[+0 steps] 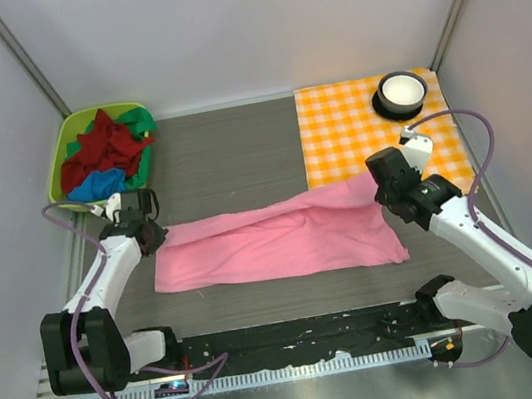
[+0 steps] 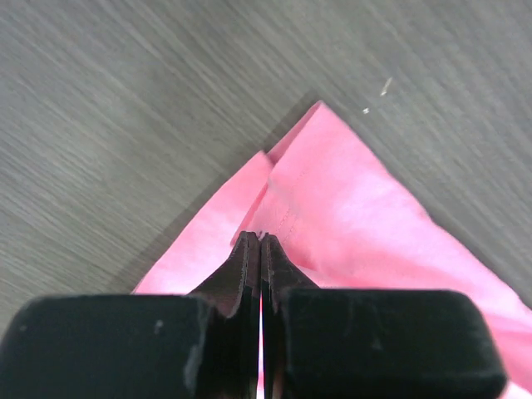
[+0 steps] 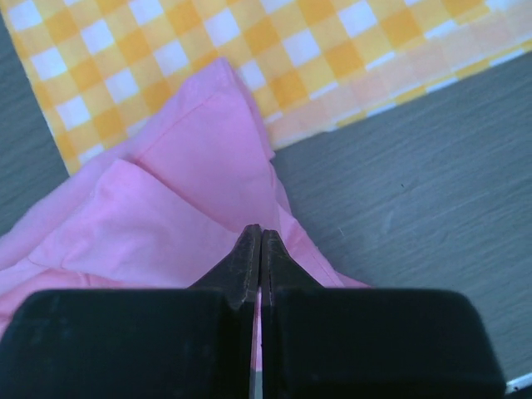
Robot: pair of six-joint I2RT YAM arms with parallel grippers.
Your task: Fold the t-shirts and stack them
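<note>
The pink t-shirt lies loosely spread across the middle of the dark grey table, wrinkled. Its long side runs left to right between the 2 arms. Its far right corner reaches up onto the near left edge of the orange-and-white checked cloth.

The left gripper sits at the shirt's far left corner. In the left wrist view its 2 fingers are pressed together on a fold of the pink t-shirt, with a sliver of pink showing between them lower down.

The right gripper is at the far right corner. In the right wrist view its fingers are likewise closed tight, pinching the pink t-shirt just beside the edge of the checked cloth.

At the far left corner of the table stands a green basket. It holds a crumpled heap: a dark red t-shirt on top, a green t-shirt at the back right and a blue t-shirt at the near side.

On the far right of the checked cloth a white bowl rests on a black mat.
</note>
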